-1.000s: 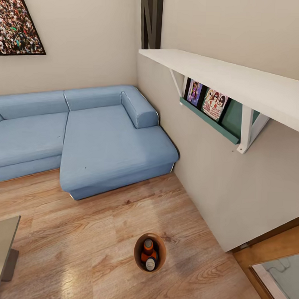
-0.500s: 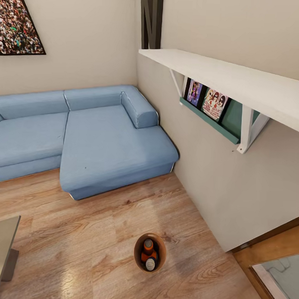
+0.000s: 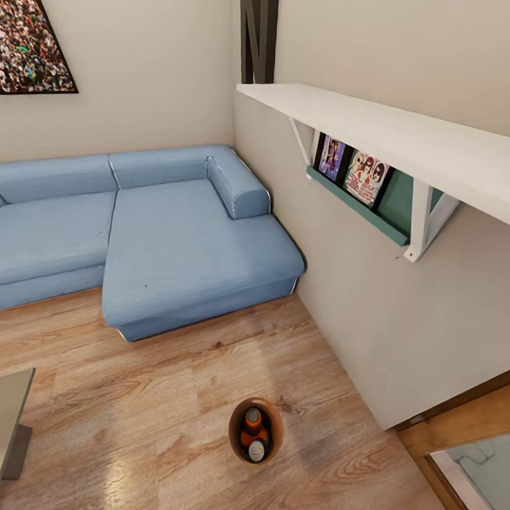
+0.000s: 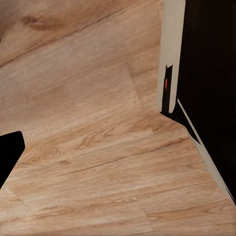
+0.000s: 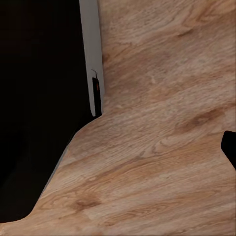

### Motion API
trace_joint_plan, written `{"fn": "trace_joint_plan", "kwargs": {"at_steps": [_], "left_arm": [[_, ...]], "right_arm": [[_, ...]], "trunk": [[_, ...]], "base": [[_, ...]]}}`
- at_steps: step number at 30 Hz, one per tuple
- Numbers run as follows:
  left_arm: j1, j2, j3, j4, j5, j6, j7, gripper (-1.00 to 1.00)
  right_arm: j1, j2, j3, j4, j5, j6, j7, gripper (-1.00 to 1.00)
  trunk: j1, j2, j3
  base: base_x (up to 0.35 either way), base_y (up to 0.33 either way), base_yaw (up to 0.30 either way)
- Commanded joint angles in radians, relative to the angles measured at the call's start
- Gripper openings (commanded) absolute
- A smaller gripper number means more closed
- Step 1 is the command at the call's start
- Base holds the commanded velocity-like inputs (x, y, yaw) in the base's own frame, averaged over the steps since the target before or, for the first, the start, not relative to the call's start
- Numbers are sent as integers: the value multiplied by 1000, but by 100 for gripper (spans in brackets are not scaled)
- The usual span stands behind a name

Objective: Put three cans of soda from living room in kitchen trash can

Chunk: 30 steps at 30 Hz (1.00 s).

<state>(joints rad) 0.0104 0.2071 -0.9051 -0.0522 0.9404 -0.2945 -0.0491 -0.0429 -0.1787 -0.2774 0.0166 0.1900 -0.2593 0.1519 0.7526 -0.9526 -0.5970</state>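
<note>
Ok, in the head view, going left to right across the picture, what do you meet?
Crowd picture on the wall → blue corner sofa → trash can on the wood floor, soda cans inside → white wall shelf → glass door.

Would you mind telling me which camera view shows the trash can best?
The head view: the trash can stands upright on the wood floor, with soda cans visible inside. The two wrist views look onto bare floorboards and dark robot parts.
</note>
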Motion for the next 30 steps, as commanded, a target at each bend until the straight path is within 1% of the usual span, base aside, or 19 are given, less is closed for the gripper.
{"fn": "trace_joint_plan", "kwargs": {"at_steps": [1, 9, 30], "left_arm": [[0, 0, 0, 0, 0, 0, 0, 100], [0, 0, 0, 0, 0, 0, 0, 100], [0, 0, 0, 0, 0, 0, 0, 100]], "right_arm": [[0, 2, 0, 0, 0, 0, 0, 100], [0, 27, 0, -1, -2, 1, 0, 100], [0, 44, -1, -2, -4, 0, 0, 100]], "trunk": [[0, 0, 0], [0, 0, 0], [0, 0, 0]], "base": [[0, 0, 0], [0, 0, 0], [0, 0, 0]]}}
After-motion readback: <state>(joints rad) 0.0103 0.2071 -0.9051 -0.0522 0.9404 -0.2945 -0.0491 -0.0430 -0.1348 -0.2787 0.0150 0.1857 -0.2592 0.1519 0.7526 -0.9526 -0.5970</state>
